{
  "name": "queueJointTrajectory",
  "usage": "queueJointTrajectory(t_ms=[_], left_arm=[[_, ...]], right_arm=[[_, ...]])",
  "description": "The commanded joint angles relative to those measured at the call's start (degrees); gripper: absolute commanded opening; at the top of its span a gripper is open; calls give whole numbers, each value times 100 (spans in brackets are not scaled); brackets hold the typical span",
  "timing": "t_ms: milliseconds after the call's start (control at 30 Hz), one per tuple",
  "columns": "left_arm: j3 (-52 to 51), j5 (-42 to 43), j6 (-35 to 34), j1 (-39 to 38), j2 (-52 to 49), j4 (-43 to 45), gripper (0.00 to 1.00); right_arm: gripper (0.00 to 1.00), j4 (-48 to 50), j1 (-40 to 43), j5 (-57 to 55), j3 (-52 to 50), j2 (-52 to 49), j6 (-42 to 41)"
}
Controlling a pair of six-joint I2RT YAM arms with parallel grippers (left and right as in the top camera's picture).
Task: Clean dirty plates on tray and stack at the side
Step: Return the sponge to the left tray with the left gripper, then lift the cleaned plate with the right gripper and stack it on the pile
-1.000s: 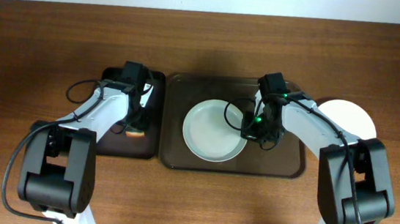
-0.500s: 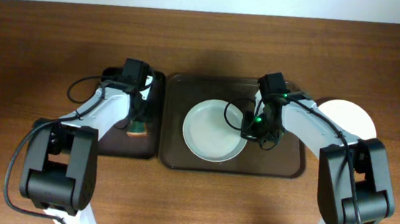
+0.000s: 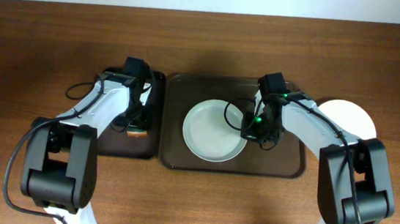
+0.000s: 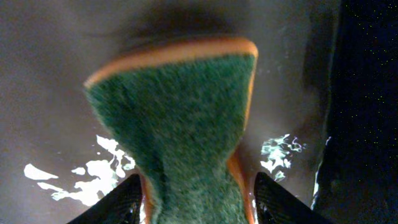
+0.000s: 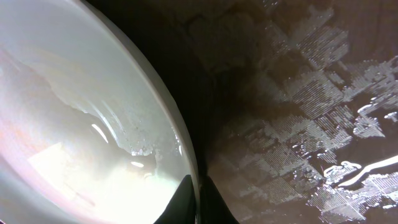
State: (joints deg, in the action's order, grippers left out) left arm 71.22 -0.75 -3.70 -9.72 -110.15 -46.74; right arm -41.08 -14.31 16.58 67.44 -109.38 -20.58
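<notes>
Noted sponge [image 4: 180, 112] between left pincer's open fingers, plate [image 5: 74, 124] rim pinched thinly in right pincer [image 5: 198, 200]. Could slip under scrubbing pressure, skidding across tray [image 5: 298, 93].

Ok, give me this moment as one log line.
left gripper part open around sponge over black tray | right gripper shut on plate rim, brown tray | white plate at side
</notes>
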Motion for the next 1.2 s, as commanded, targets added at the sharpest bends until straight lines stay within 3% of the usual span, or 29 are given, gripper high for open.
queueJointTrajectory(t_ms=[0,33,67,133,200,367,533,733,767,800,867,1167], left_arm=[[-133,297,-20,24,81,-50,56],[-190,297,-20,24,79,-46,54],[-221,297,-20,24,79,-48,45],[-269,295,-17,24,79,-48,17],[-269,293,-17,26,79,-46,0],[-258,131,-17,52,90,-50,1],[-11,103,-17,101,348,-210,42],[11,98,-20,101,1215,-107,47],[11,98,-20,101,1377,-76,52],[11,98,-20,101,1499,-46,74],[11,101,-20,101,1644,-22,98],[9,101,-17,98,1646,-46,100]], right_arm=[[4,-17,-42,-72,-4,-50,61],[4,-26,-42,-72,-4,-50,61],[4,-31,-42,-72,-4,-50,61],[4,-28,-42,-70,-4,-50,68],[4,-26,-42,-50,2,-48,219],[4,-236,-42,-57,107,61,566],[4,-286,-42,-271,234,584,686],[4,-306,-42,-1132,245,1325,841],[4,-310,-42,-1270,245,1438,887],[4,-310,-44,-1434,245,1576,984],[4,-308,-94,-1954,245,1836,994],[4,-199,-1082,-4857,245,2363,1596]])
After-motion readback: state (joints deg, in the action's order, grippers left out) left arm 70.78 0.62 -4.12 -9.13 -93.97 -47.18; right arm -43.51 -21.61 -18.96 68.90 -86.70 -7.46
